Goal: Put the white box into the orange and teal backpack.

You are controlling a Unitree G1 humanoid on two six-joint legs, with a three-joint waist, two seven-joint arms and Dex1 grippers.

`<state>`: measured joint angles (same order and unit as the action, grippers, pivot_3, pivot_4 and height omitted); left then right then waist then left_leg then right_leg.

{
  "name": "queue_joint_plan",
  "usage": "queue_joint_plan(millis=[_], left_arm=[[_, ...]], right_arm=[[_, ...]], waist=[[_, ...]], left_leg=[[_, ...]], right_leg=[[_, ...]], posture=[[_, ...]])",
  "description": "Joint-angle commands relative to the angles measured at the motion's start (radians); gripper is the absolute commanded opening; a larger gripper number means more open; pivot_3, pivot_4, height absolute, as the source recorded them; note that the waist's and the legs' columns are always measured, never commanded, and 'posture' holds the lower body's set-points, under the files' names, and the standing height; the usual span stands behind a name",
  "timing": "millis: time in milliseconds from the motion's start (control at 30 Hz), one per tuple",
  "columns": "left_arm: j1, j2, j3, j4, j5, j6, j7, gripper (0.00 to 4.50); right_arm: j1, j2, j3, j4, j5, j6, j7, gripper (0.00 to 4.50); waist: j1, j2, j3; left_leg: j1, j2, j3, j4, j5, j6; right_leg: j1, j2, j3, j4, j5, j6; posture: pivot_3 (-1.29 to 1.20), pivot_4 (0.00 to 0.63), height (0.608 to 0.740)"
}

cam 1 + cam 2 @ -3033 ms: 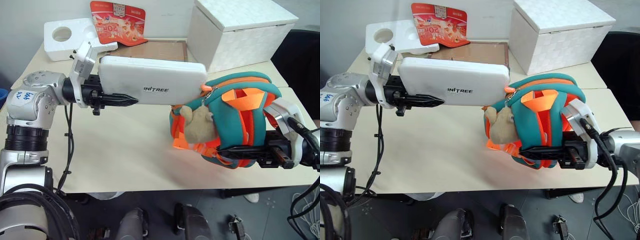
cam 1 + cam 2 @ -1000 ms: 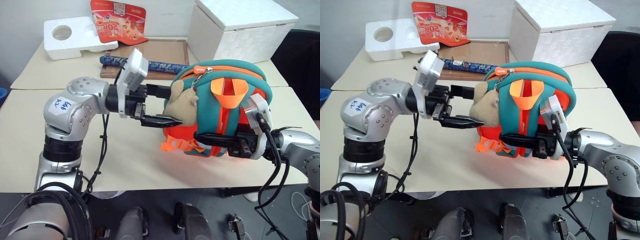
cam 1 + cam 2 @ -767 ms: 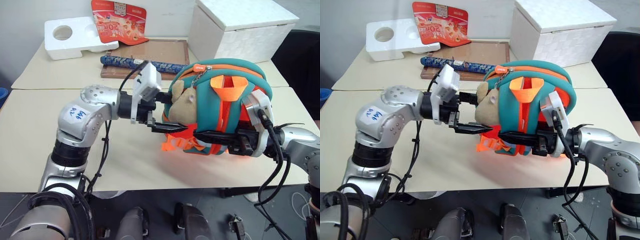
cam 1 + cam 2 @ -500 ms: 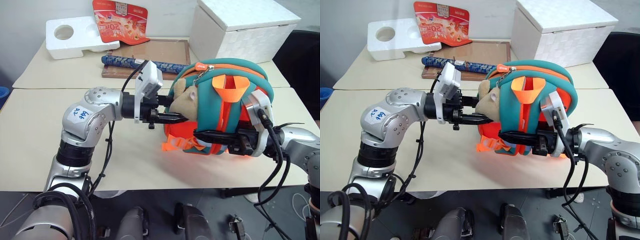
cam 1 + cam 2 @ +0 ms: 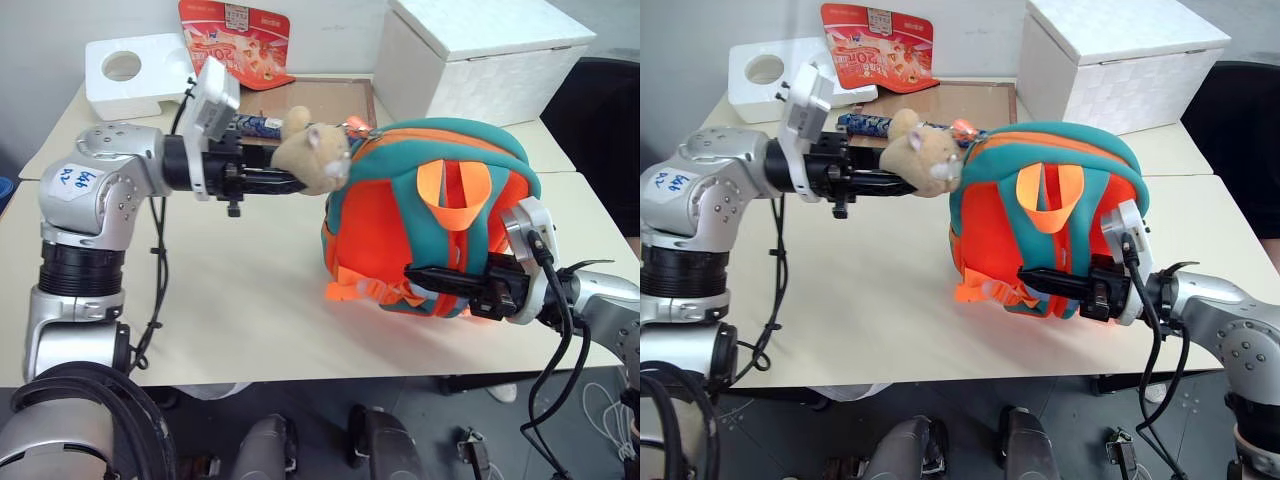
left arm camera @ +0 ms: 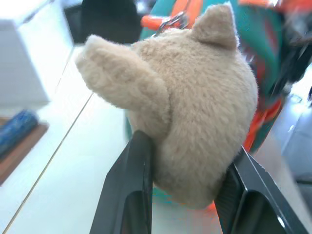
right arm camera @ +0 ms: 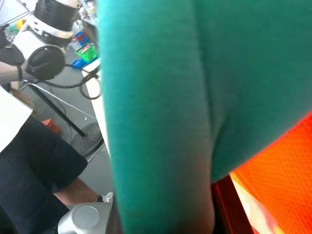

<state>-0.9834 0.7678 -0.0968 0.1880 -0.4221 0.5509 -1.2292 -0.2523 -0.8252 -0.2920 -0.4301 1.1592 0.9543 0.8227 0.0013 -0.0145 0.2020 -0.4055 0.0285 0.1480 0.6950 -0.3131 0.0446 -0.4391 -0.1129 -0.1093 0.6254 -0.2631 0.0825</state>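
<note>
The orange and teal backpack (image 5: pixel 430 215) stands on the table (image 5: pixel 230 280), strap side toward me. Its tan plush toy (image 5: pixel 308 152) is stretched out to the left on its clip. My left gripper (image 5: pixel 288 180) is shut on that toy; in the left wrist view the two black fingers (image 6: pixel 134 185) press both sides of the plush (image 6: pixel 195 112). My right gripper (image 5: pixel 415 273) is shut on a teal strap low on the backpack's front, and teal fabric (image 7: pixel 156 107) lies right before the right wrist camera. The white box is visible.
A big white lidded box (image 5: pixel 480 60) stands at the back right. Behind the backpack lie a brown board (image 5: pixel 325 98) and a blue patterned tube (image 5: pixel 258 124). A white foam block (image 5: pixel 130 72) and a red packet (image 5: pixel 235 40) are at the back left.
My left gripper closed on the plush toy and drew it up and to the left, away from the backpack. The backpack tipped back slightly; the right gripper kept its hold.
</note>
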Motion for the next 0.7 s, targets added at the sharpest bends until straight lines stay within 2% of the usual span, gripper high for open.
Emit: queue_joint_plan(millis=[33, 233, 333, 400, 433, 600, 700], left_arm=[[0.057, 0.02, -0.083, 0.088, 0.169, -0.22, -0.018, 1.2], [0.15, -0.073, -0.233, 0.154, 0.38, -0.489, 0.044, 1.2], [0.182, -0.14, -0.253, 0.153, 0.411, -0.503, 0.077, 1.2], [0.191, -0.17, -0.225, 0.126, 0.369, -0.432, 0.069, 1.2], [0.194, -0.178, -0.201, 0.107, 0.336, -0.386, 0.063, 1.89], [0.233, -0.125, -0.077, -0.008, 0.186, -0.173, 0.007, 3.39], [0.283, -0.042, 0.039, -0.075, 0.07, -0.035, -0.029, 4.29]], right_arm=[[0.026, -0.009, -0.053, -0.036, 0.015, -0.024, 0.0, 0.0], [0.037, -0.01, -0.064, -0.043, 0.026, -0.031, -0.016, 0.0], [0.032, -0.008, -0.056, -0.04, -0.022, -0.054, -0.03, 0.0], [0.024, -0.017, -0.032, -0.027, -0.091, -0.076, -0.047, 0.0], [0.024, -0.029, -0.018, -0.019, -0.128, -0.086, -0.043, 0.31], [0.049, -0.114, -0.058, 0.022, -0.187, -0.106, 0.048, 1.89], [0.102, -0.219, -0.167, 0.085, -0.199, -0.102, 0.173, 2.88]], waist=[[0.0, 0.0, 0.0], [0.01, 0.0, 0.0], [0.017, 0.0, 0.0], [0.02, 0.0, 0.0], [0.02, 0.0, 0.0], [0.019, 0.0, 0.0], [0.019, 0.0, 0.0]], left_leg=[[0.0, 0.0, 0.0, 0.0, 0.0, 0.0], [-0.001, 0.0, 0.0, 0.001, -0.001, 0.001], [-0.001, 0.0, 0.0, 0.002, -0.001, 0.002], [-0.001, 0.0, 0.0, 0.002, -0.002, 0.003], [-0.001, 0.0, 0.0, 0.002, -0.002, 0.003], [-0.001, 0.0, 0.0, 0.002, -0.002, 0.003], [-0.002, 0.0, 0.0, 0.002, -0.002, 0.003]], right_leg=[[0.0, 0.0, 0.0, 0.0, 0.0, 0.0], [-0.001, -0.002, 0.001, -0.001, 0.0, 0.0], [0.0, -0.003, 0.003, -0.001, 0.0, 0.0], [0.0, -0.003, 0.003, -0.001, 0.0, 0.0], [0.0, -0.003, 0.003, 0.0, 0.0, 0.0], [-0.001, -0.002, 0.002, 0.0, 0.0, 0.0], [-0.002, -0.002, 0.002, 0.001, 0.0, 0.0]], posture=[[0.0, 0.15, 0.74], [0.0, 0.15, 0.74], [0.0, 0.15, 0.74], [0.0, 0.15, 0.74], [0.0, 0.15, 0.74], [0.0, 0.15, 0.74], [0.0, 0.15, 0.74]])
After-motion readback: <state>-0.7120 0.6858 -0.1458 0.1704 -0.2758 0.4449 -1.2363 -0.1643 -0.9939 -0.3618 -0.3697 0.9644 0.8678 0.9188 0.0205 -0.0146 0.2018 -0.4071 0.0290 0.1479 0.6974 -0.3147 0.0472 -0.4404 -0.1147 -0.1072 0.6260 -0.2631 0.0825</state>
